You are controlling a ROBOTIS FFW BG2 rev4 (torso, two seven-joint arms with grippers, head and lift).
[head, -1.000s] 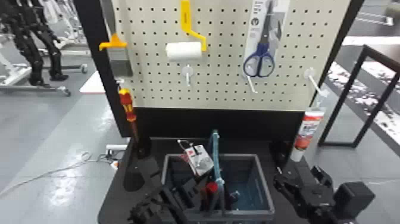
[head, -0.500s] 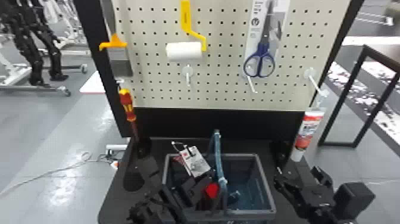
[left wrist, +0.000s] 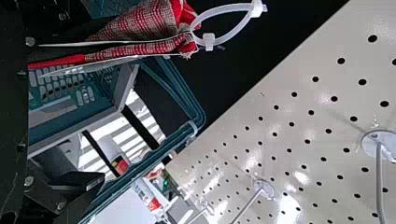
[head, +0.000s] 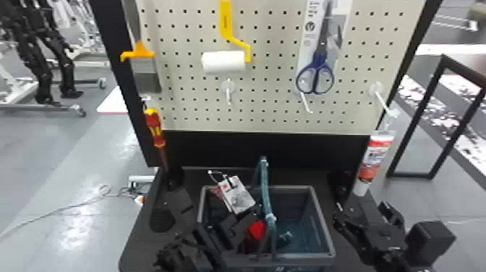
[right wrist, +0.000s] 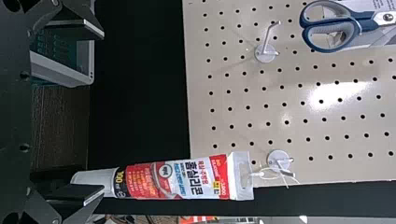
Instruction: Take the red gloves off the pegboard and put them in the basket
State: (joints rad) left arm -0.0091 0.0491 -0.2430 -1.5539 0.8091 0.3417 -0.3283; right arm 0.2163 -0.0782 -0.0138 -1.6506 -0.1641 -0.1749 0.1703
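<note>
Since a second ago, the tag (head: pixel 237 195) has slid a touch left and the basket's (head: pixel 323 224) handle (head: pixel 265 188) a touch right. Now your red gloves (left wrist: pixel 140 21) are at the basket's left half, the tag over its rear-left rim. Your left gripper (head: pixel 231 228) is there too, fingers spread around the gloves. Mind that handle: it stands upright across the basket, right beside the tag. Right gripper (head: pixel 361 213) is parked to the basket's right, fingers apart, with the tube (head: pixel 374 159) hanging just behind. Up behind the basket, on the pegboard (head: pixel 267 86): roller (head: pixel 224 61), scissors (head: pixel 315 74) further right, scraper (head: pixel 145 72) to the left, screwdriver (head: pixel 154 126) below it.
</note>
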